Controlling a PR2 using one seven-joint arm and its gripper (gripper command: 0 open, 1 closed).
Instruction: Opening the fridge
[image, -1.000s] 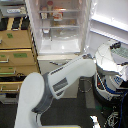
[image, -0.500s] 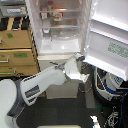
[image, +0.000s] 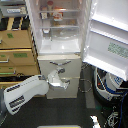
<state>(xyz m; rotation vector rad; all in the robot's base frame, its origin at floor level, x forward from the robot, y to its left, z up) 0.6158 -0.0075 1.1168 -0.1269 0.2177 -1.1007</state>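
Tan wooden drawer cabinet (image: 17, 52) (exterior view's left) — dark floor (image: 65, 112) below

- Over on the exterior view's left, a tan wooden drawer cabinet (image: 17, 52) stands upright, its stacked drawer fronts facing the camera.
- On top of it sits a pale box (image: 13, 9) (too blurred to read any label).
- Low at the exterior view's right, a rounded blue-and-white object (image: 107, 82) rests on the dark floor (image: 70, 112), with cables (image: 115, 117) trailing just beside it.
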